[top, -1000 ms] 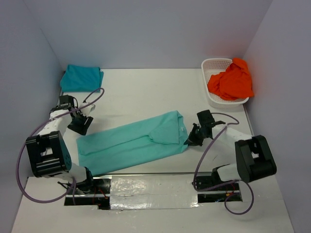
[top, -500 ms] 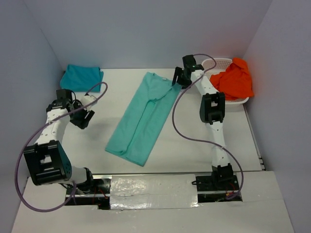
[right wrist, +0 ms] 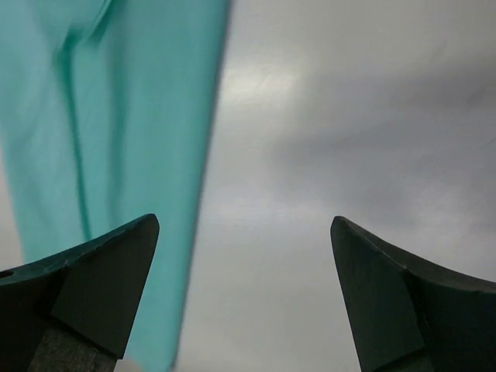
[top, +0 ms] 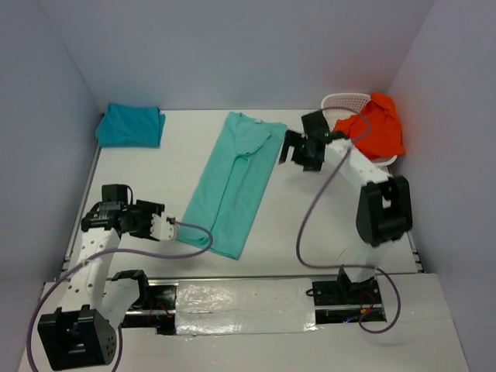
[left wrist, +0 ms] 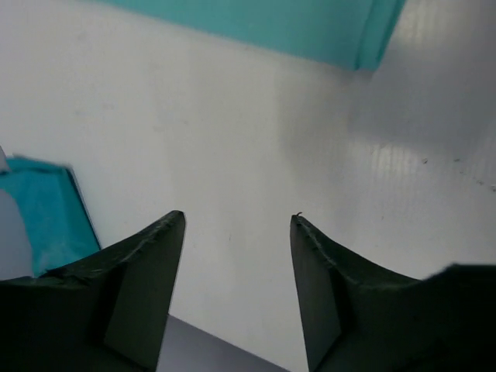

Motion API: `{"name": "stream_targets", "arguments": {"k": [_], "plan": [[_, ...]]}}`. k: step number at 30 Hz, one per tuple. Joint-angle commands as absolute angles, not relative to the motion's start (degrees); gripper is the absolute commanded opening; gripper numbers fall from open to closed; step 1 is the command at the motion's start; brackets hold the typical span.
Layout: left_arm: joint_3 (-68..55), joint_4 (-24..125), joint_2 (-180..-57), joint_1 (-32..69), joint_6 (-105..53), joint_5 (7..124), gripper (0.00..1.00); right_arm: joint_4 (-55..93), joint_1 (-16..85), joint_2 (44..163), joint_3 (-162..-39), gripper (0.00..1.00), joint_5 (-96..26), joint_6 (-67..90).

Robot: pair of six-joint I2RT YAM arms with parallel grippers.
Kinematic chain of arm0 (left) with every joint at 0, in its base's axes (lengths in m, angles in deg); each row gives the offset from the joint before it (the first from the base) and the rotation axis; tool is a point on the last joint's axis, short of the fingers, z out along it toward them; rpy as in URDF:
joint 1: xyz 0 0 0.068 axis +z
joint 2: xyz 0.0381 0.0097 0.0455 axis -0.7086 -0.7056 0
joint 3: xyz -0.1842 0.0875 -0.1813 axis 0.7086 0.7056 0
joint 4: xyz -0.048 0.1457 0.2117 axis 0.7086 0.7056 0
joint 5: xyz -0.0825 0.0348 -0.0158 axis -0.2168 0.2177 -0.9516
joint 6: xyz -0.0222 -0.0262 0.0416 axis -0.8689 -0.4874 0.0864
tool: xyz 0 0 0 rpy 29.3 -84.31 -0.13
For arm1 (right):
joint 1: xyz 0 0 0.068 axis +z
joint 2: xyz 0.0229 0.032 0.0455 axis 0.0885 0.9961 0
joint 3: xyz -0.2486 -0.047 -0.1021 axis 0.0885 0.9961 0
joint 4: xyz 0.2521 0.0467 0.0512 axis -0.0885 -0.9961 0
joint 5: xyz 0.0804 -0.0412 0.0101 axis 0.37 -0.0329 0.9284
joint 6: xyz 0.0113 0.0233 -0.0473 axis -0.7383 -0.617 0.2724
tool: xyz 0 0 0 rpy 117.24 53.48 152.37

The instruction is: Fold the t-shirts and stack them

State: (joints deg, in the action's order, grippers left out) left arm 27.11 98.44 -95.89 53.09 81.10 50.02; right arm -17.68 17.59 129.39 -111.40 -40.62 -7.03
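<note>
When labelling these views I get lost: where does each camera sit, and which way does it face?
Top external: fixed above and behind the arms, looking down on the table; both arms show, with left gripper and right gripper.
Left wrist: on the left arm, looking past its open fingers at bare table and a corner of the mint shirt.
Right wrist: on the right arm, looking down past its open fingers at the mint shirt's edge.
Shared: all three see the mint shirt.
</note>
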Motion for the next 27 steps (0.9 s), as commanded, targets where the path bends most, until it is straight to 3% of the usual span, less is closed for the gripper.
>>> {"name": "stream_targets", "arguments": {"k": [1, 4, 6, 9, 10, 11, 17, 24, 26, 27], "plan": [[29.6, 101.3, -93.8, 51.6, 96.4, 39.2, 0.67, -7.9, 27.5, 117.0, -93.7, 1.0, -32.9, -13.7], [30.9, 100.3, -93.8, 49.8, 94.0, 38.1, 0.56, -2.7, 37.7, 113.3, -82.6, 1.0, -27.2, -22.8], [31.9, 98.1, -93.5, 49.2, 92.9, 38.0, 0.56, 3.8, 43.3, 112.8, -76.3, 0.96, -22.5, -29.5], [32.9, 94.9, -93.4, 48.6, 90.2, 37.8, 0.55, 7.7, 48.9, 114.7, -73.5, 0.71, -21.4, -33.3], [33.1, 94.2, -93.5, 48.3, 89.2, 37.7, 0.55, 8.5, 51.6, 115.4, -73.2, 0.57, -20.8, -34.9], [33.2, 93.6, -94.0, 48.2, 88.7, 37.1, 0.55, 8.7, 52.7, 116.1, -73.1, 0.54, -20.0, -35.7], [33.4, 92.5, -94.1, 47.9, 88.8, 36.6, 0.55, 15.9, 55.2, 113.1, -64.1, 0.53, -21.0, -45.7], [32.7, 91.3, -93.7, 46.5, 87.3, 35.4, 0.55, 25.2, 58.8, 120.2, -65.3, 0.55, -20.0, -53.0], [32.4, 90.6, -94.1, 46.4, 86.4, 35.2, 0.55, 29.4, 58.8, 122.6, -63.3, 0.49, -18.9, -56.3], [32.1, 90.6, -94.2, 46.1, 85.8, 35.1, 0.55, 32.5, 58.3, 123.2, -62.7, 0.34, -18.8, -57.2]]}}
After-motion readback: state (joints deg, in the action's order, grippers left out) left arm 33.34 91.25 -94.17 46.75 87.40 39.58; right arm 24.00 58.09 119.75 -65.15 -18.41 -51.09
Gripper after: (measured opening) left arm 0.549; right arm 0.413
